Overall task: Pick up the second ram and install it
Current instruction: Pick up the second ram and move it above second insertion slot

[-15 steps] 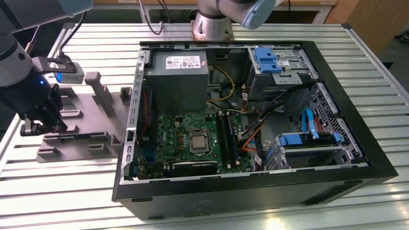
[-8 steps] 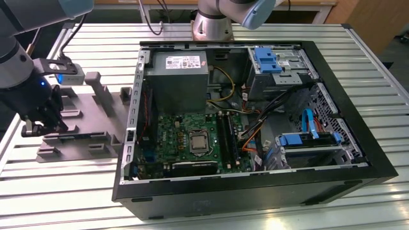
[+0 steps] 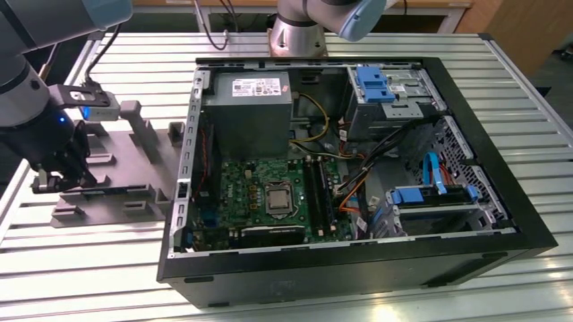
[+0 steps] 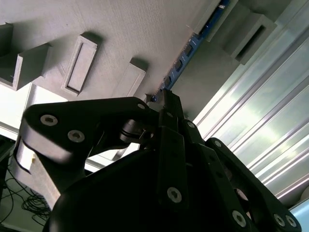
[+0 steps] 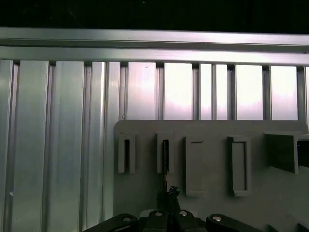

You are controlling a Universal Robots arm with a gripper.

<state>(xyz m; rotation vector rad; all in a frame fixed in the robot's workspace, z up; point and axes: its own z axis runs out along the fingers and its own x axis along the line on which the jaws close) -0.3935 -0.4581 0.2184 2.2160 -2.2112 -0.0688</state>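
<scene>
**Gripper** (image 4: 165,96): fingers drawn together to a narrow point and clamped on the near end of the ram. In the exterior view the gripper (image 3: 64,180) hangs low over the holder at that view's left, well apart from the case.

**Ram** (image 4: 193,46): thin dark stick with a bluish edge, standing on edge. It runs away from the fingertips along the holder and through its upright posts. In the first wrist view the ram (image 5: 165,154) is a dark sliver lined up with one slotted post, just beyond the gripper (image 5: 167,192).

**Holder** (image 3: 125,176): grey block with posts, resting on the table (image 3: 90,268).

**Case** (image 3: 358,268): open, with the board (image 3: 259,181) inside and long black slots (image 3: 318,194) beside the processor socket.

**Step in hand (judged)**: the pick-up; grasp made, ram not yet carried off and nothing installed by this gripper.

**Requirement (judged)**: a straight pull clear of the posts, with no twisting, since the stick is thin and held by one end.

**Obscured**:
- The finger links cover the pad contact.
- The ram's far end is cut off at the frame edge.
- Whether the ram has left its seat cannot be told.
- Whether any slot is already filled cannot be told either.
</scene>
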